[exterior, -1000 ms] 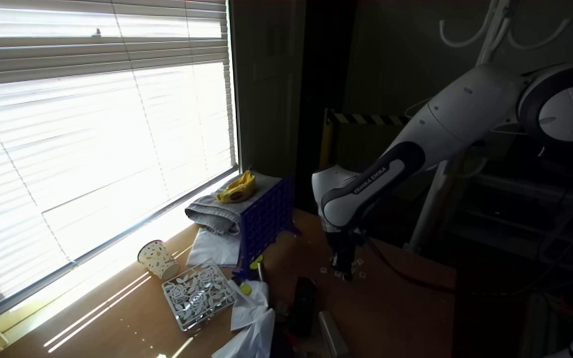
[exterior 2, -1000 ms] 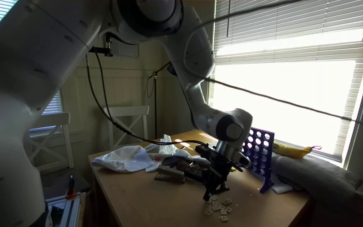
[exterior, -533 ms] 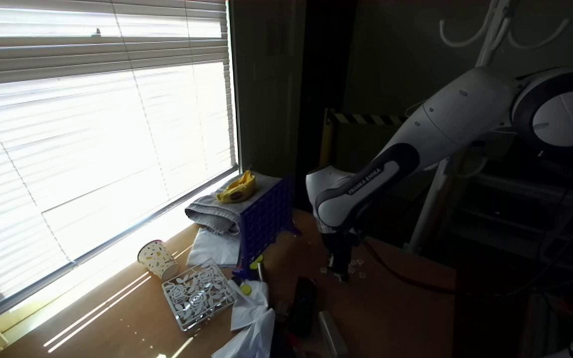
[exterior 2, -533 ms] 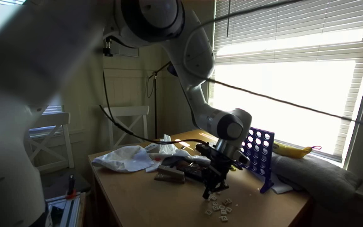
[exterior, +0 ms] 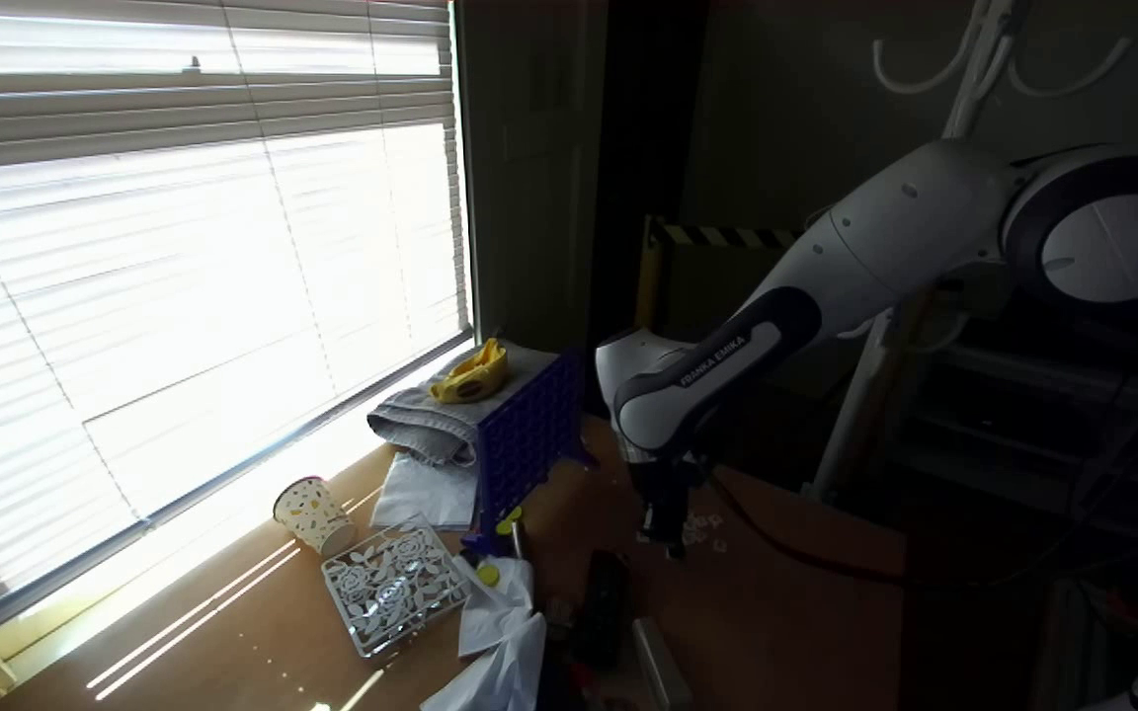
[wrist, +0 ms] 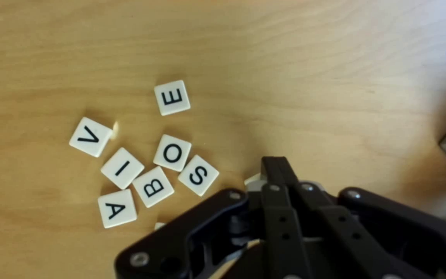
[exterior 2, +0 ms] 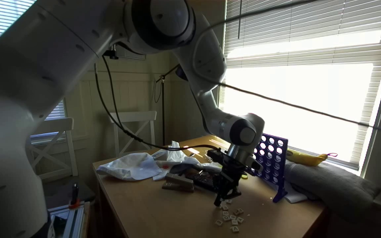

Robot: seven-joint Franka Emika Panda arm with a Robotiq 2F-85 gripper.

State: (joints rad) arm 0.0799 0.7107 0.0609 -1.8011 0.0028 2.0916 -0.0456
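There are about 11 letter tiles [wrist: 153, 186], some partly hidden, 1 cup [exterior: 314, 515], 1 blue grid [exterior: 525, 449] and 2 chairs [exterior 2: 136, 116].

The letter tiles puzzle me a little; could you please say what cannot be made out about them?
Wrist view: the letter on the nearest tile, covered by the pincer.
Wrist view: a lower tile, all but a sliver hidden by the pincer.
In an exterior view: the scattered tiles, letters too small and dark.
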